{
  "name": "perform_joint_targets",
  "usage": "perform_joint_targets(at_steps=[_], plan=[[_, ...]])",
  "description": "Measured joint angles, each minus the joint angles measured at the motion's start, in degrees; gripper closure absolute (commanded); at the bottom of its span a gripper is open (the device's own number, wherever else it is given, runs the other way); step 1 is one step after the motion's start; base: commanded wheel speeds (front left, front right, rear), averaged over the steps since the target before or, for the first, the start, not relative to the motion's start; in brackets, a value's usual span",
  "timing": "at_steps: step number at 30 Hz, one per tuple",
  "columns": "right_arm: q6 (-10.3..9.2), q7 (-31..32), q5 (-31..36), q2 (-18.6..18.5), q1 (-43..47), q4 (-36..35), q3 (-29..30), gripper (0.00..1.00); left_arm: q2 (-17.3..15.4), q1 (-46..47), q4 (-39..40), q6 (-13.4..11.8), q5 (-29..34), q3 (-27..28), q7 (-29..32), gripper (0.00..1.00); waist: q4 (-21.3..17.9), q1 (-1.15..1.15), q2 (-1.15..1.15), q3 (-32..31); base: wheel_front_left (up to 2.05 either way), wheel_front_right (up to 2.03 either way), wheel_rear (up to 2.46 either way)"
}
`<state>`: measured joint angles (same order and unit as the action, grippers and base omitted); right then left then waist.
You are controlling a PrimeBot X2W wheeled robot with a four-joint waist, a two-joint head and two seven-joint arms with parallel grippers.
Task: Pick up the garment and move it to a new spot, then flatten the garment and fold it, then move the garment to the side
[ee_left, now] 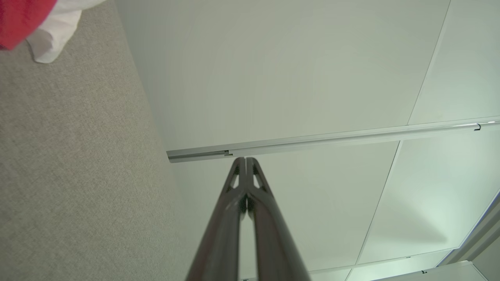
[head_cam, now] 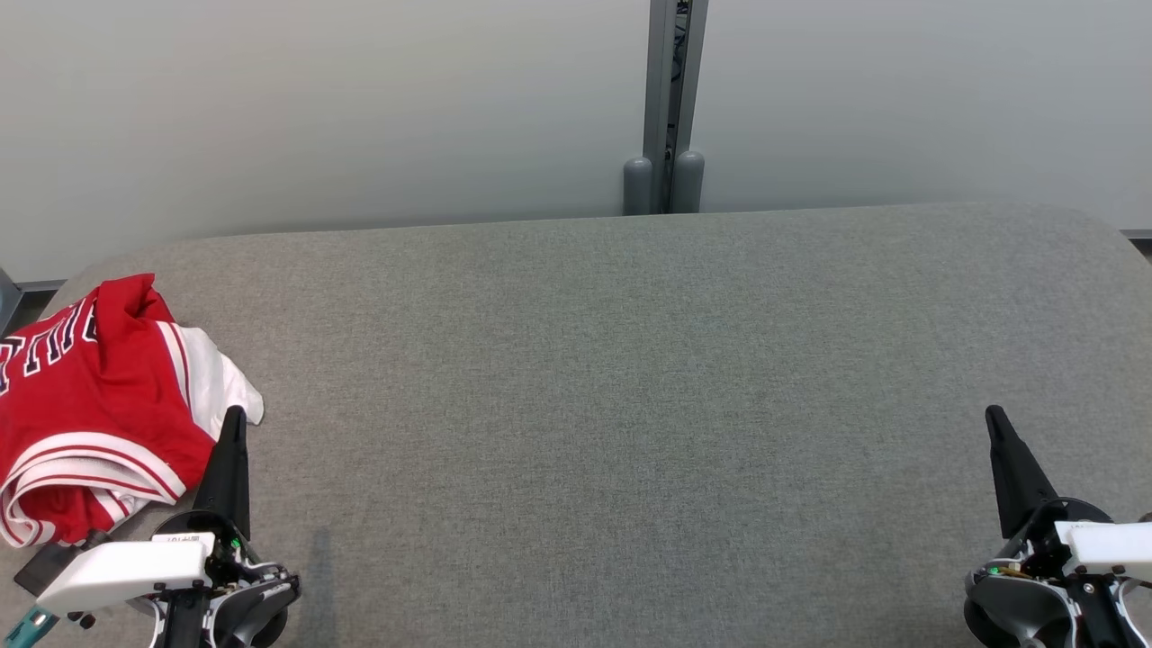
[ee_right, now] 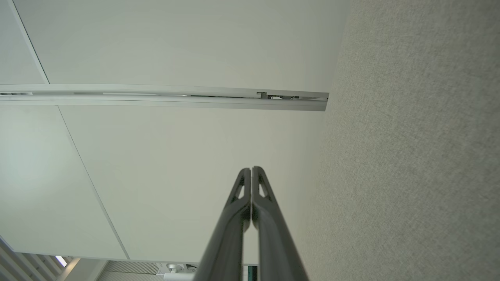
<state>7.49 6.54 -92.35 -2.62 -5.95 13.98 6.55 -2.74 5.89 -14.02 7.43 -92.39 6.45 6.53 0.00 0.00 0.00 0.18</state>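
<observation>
- one garment [head_cam: 90, 405], a red jersey with white trim and dark lettering, lies crumpled at the far left of the grey padded worktop [head_cam: 630, 378], running out of the picture on that side.
- i judge it light, soft and floppy. it should sag from wherever i pinch it, and a shallow pinch of one smooth layer could slip free.
- the best hold, i think, is the thick striped band bunched at its near edge, or the raised red fold at the top. both stand proud enough to get jaws around.
- the left gripper [head_cam: 236, 418] sits just beside the white flap, apparently not touching it. its jaws are pressed together and hold nothing, so they must open before any grab.
- the right gripper [head_cam: 994, 416] is well apart at the lower right over bare worktop, its jaws likewise closed and empty.
- the head view gives me the layout: the heap, both arms, and the open middle for spreading.
- the left wrist view adds the flap's white corner resting on the worktop, clear of the fingertips, with the pale wall [ee_left: 273, 78] and a metal rail [ee_left: 332, 136] behind.
- the right wrist view shows its tips meeting, with worktop and wall beyond.
</observation>
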Motion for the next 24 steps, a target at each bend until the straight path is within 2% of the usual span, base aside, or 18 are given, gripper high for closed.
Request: perform_joint_targets(at_steps=[24], plan=[[-0.01, 0.00, 0.00, 0.00, 0.00, 0.00, 0.01, 1.00, 0.00, 0.00, 0.00, 0.00, 0.00, 0.00, 0.00, 1.00, 0.00, 0.00, 0.00, 0.00, 0.00, 0.00, 0.00]])
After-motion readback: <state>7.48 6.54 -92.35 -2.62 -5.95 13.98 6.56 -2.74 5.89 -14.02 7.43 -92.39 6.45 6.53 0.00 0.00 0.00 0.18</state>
